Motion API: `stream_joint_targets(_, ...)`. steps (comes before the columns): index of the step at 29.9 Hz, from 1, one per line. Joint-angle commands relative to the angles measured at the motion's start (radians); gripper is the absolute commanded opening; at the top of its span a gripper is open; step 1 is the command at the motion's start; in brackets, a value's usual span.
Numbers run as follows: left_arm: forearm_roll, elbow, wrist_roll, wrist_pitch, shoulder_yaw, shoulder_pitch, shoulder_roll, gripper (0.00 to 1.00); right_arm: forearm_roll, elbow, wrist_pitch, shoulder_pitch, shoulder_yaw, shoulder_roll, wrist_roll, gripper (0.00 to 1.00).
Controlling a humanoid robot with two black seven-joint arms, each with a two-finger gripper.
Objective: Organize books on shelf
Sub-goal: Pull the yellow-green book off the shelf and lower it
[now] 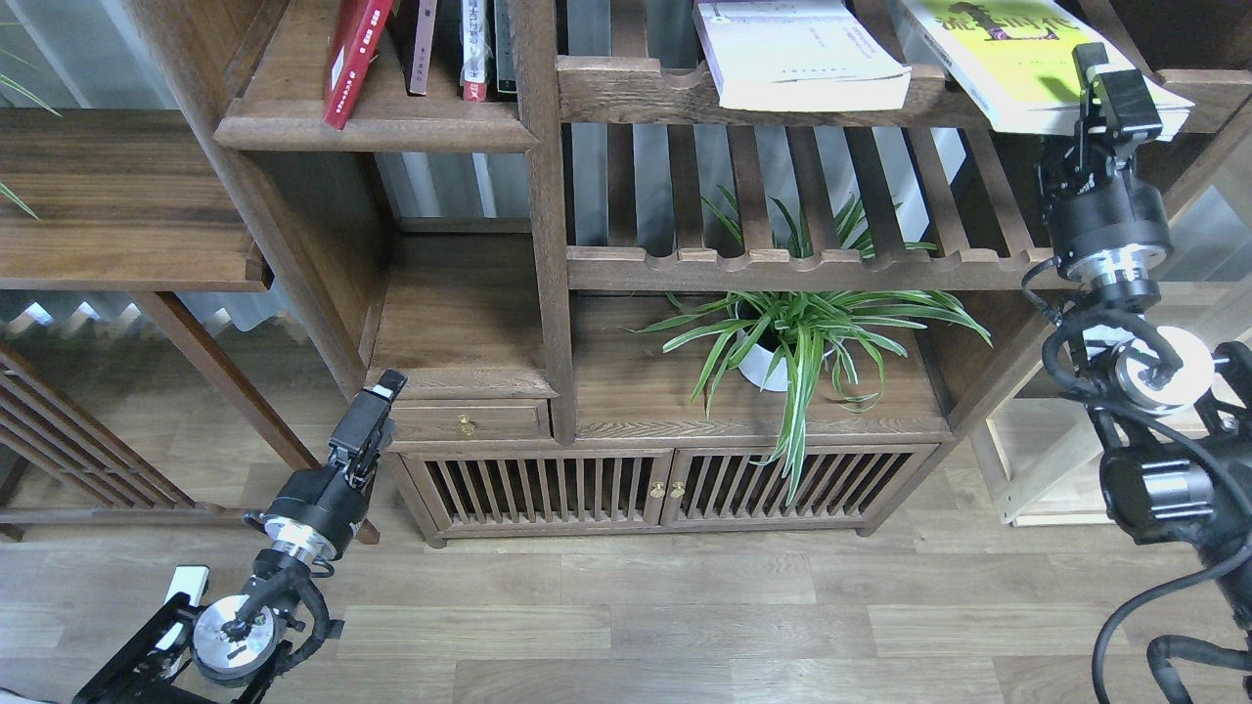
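A yellow-green and white book (1017, 59) lies flat on the upper slatted shelf at the far right, its front edge overhanging. My right gripper (1110, 70) is raised to that front corner; I cannot tell whether its fingers touch the book. A pale lavender-white book (802, 59) lies flat to the left of it. The red book (350, 64) leans on the solid dark-brown shelf (377, 132) at the top left, beside slim volumes (474, 49). My left gripper (377, 401) hangs low by the small drawer, seen as one dark slab.
A potted spider plant (782, 342) stands on the cabinet top under the slatted shelf (802, 266). A thick upright post (548, 244) divides the narrow left compartment from the slatted side. A low dark side table (117, 196) stands at the left and a pale rack (1047, 460) at the right.
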Motion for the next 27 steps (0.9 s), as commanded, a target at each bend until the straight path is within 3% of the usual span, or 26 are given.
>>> stream_joint_targets(1,-0.001,0.0,0.0,0.0,-0.002,0.0,0.001,0.98,0.0,0.002,0.002,-0.008,-0.005,-0.002,-0.001,0.35)
stream_joint_targets(3,-0.001,0.0,0.0,0.0,-0.003,0.0,0.001,0.98,-0.003,0.002,0.002,-0.01,-0.006,-0.002,-0.001,0.26)
stream_joint_targets(5,-0.001,0.0,0.0,0.0,-0.005,0.0,0.003,0.98,-0.006,0.002,0.001,-0.01,-0.006,-0.002,0.0,0.23)
stream_joint_targets(13,-0.001,0.0,-0.002,0.0,-0.014,-0.003,0.008,0.98,-0.006,0.019,0.031,-0.076,-0.005,-0.015,-0.009,0.23)
stream_joint_targets(22,-0.001,0.003,0.002,0.0,-0.011,-0.012,0.008,0.98,-0.023,0.021,0.135,-0.198,-0.006,-0.018,-0.009,0.23)
stream_joint_targets(27,-0.001,0.004,0.002,0.0,0.0,-0.012,0.008,0.98,-0.023,0.021,0.183,-0.28,-0.008,-0.017,-0.011,0.16)
